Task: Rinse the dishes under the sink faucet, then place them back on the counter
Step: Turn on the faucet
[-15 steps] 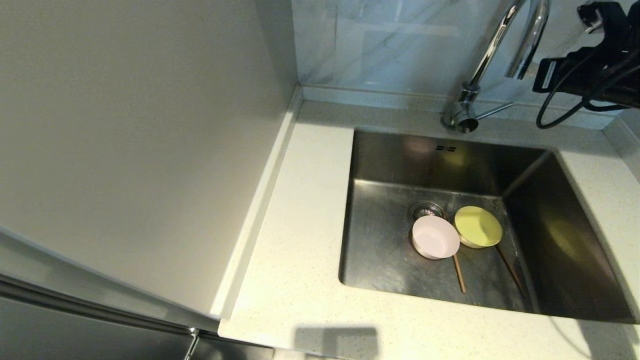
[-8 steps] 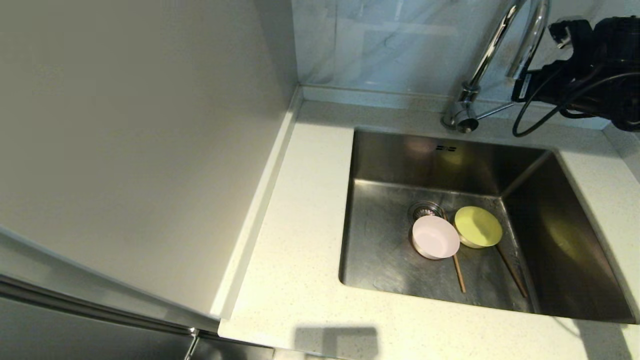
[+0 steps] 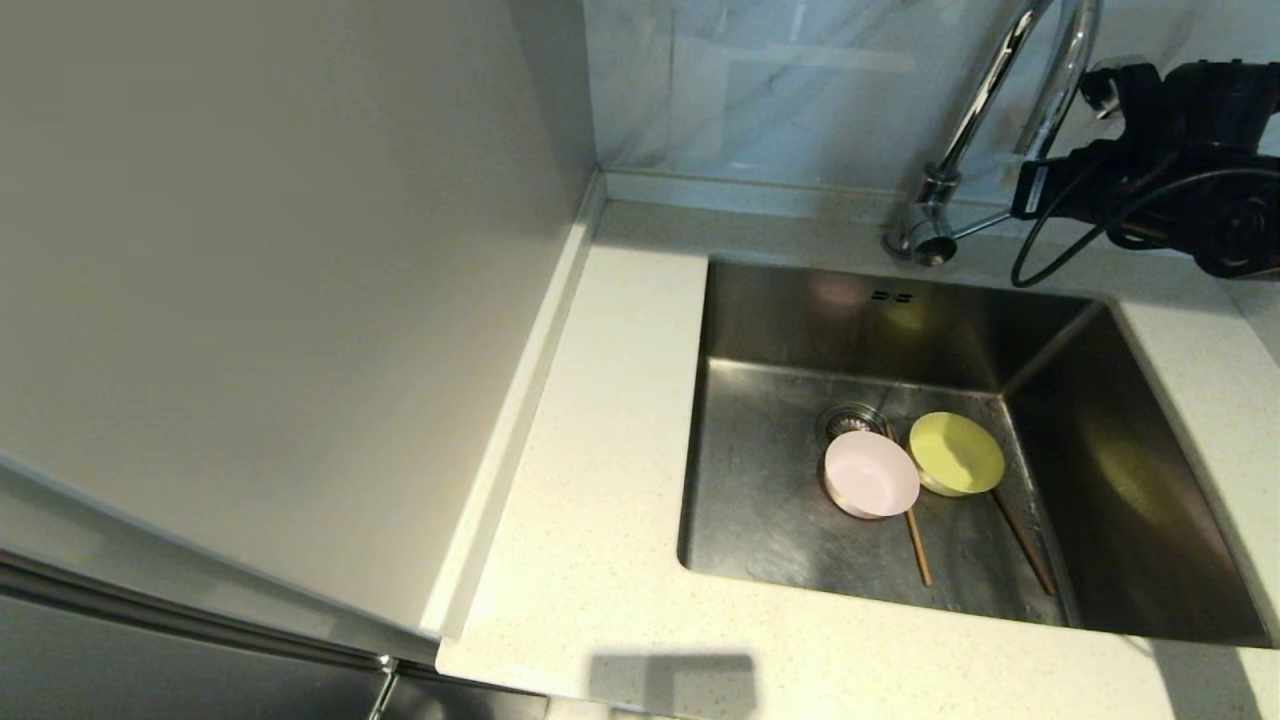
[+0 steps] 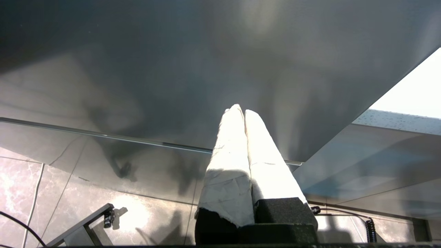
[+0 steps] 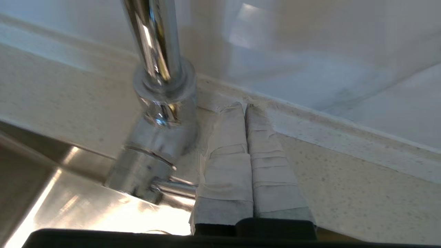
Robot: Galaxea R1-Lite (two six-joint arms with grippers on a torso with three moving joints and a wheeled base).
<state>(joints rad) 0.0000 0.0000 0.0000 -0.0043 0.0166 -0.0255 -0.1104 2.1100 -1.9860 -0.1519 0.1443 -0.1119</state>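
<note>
Presently catalogued, from the pincers outward.

Right gripper (image 5: 245, 106): taped fingers pressed together, nothing between them; tips over the counter beside the faucet base, just above the thin side lever (image 5: 175, 187), which passes under the fingers. Contact with the lever: cannot tell. Seen from the head camera as a black unit with looping cable at the far right, level with the faucet.

Left gripper (image 4: 241, 110): taped fingers pressed together, empty; parked below counter height before a dark cabinet front, tiled floor beneath.

Chrome gooseneck faucet (image 3: 940, 190): upright behind the sink on the rear strip of counter.

Speckled off-white counter (image 3: 600, 480): surrounds the sink; bare of dishes.

Stainless steel sink (image 3: 760, 480): round drain strainer (image 3: 848, 418) near the middle of the floor.

Pale pink bowl (image 3: 870, 475): on the sink floor, overlapping the strainer's near edge.

Yellow-green bowl (image 3: 956, 453): just beside the pink bowl, to its right.

Two wooden chopsticks (image 3: 918, 548): flat on the sink floor, one emerging from under each bowl, running toward the near wall.
</note>
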